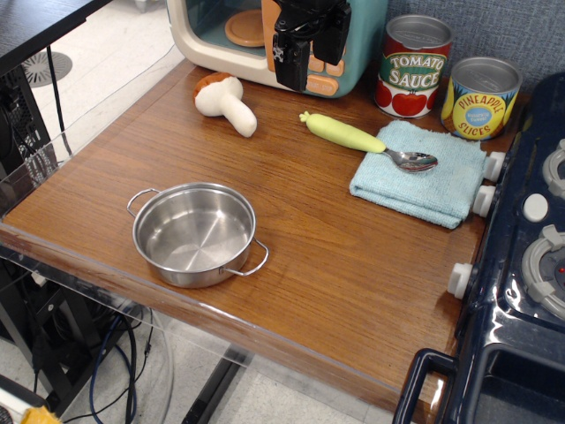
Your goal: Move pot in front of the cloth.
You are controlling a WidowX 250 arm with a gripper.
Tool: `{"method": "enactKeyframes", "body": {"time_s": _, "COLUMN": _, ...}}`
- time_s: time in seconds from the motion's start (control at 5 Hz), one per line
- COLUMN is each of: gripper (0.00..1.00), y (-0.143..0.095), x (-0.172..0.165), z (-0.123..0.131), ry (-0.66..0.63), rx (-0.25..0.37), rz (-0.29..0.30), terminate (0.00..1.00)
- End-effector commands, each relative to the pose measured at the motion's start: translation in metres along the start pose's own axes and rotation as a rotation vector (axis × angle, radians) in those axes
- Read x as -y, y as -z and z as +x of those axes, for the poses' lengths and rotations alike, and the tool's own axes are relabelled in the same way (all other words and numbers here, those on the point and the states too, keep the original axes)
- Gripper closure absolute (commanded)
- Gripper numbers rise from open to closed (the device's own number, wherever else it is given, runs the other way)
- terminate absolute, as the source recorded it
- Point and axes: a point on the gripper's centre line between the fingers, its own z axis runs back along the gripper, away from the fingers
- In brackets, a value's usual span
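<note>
The shiny steel pot [195, 233] with two wire loop handles stands empty near the front left of the wooden table. The light blue cloth [422, 177] lies at the right, next to the toy stove, with the bowl of a spoon resting on it. My black gripper [305, 55] hangs high at the back of the table, in front of the toy oven, far from the pot and left of the cloth. It holds nothing that I can see; whether its fingers are open or shut does not show.
A yellow-green-handled spoon [366, 140] lies across the cloth's back corner. A toy mushroom [227, 101] lies at the back left. A tomato sauce can [413, 67] and pineapple can [479, 97] stand behind the cloth. A dark blue toy stove [521, 291] borders the right. A toy oven [221, 35] stands at the back.
</note>
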Motion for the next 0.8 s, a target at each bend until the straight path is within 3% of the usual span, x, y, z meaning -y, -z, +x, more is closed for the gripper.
{"method": "enactKeyframes", "body": {"time_s": 0.0, "gripper": 0.00, "y": 0.000, "x": 0.000, "z": 0.000, "ry": 0.000, "rx": 0.000, "rz": 0.000, "terminate": 0.00}}
{"method": "enactKeyframes", "body": {"time_s": 0.4, "gripper": 0.00, "y": -0.013, "x": -0.025, "z": 0.007, "ry": -0.003, "rx": -0.035, "rz": -0.046, "terminate": 0.00}}
{"method": "enactKeyframes", "body": {"time_s": 0.6, "gripper": 0.00, "y": -0.023, "x": -0.052, "z": 0.007, "ry": 0.082, "rx": 0.005, "rz": -0.082, "terminate": 0.00}}
